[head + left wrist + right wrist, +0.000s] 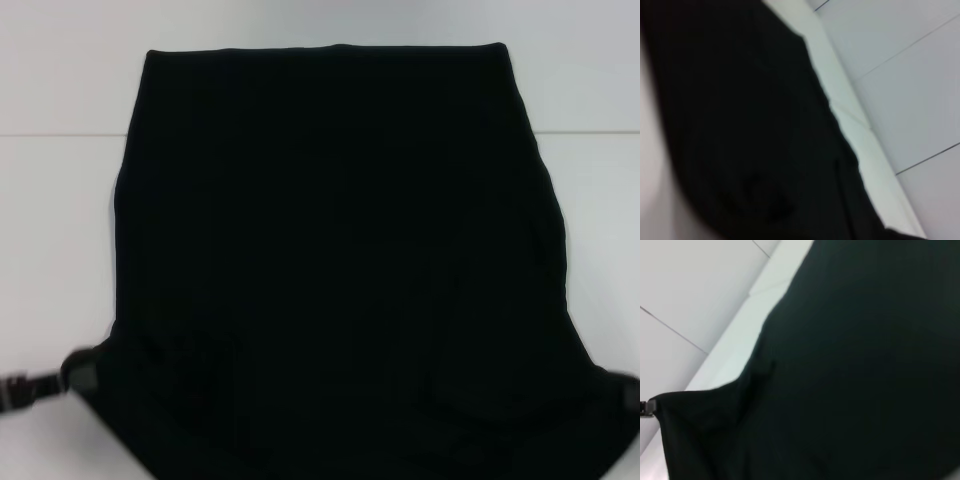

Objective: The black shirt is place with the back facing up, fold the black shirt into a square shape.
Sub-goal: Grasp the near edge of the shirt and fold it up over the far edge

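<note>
The black shirt (340, 260), soft plain fabric, spreads roughly rectangular

White, smooth surface (50, 250), bare along both sides and at the far edge. Directly on it, a black shirt (340, 250), spread out and taking up most of the middle, plain side up, far hem straight, side edges slightly wavy. Near corners of the shirt stretched outward, possibly lifted; contact with the surface there unclear.
</note>
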